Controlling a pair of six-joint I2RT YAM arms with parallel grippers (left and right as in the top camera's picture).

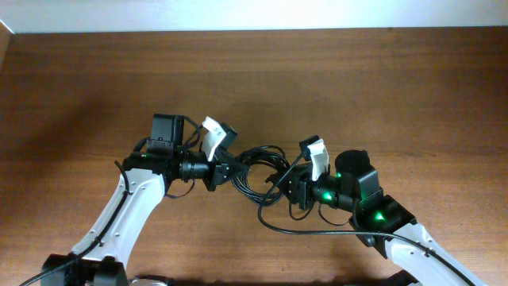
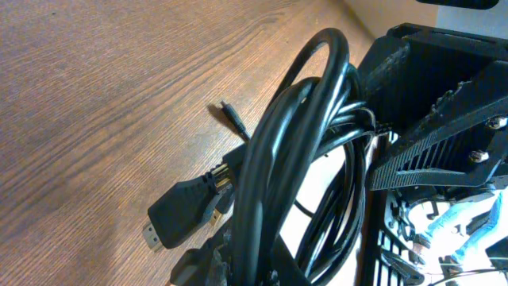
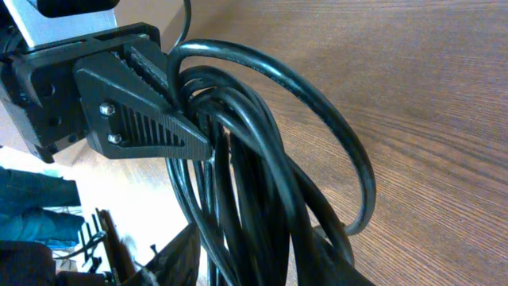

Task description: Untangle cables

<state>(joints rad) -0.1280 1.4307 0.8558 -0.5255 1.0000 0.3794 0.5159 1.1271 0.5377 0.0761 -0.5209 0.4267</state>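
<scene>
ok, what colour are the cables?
The cables are plain black; clearest in the right wrist view.

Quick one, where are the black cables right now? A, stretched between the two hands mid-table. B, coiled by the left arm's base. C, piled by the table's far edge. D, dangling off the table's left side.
A: from overhead the cables bridge the gap between the left hand and the right hand, over the middle of the wooden table.
</scene>
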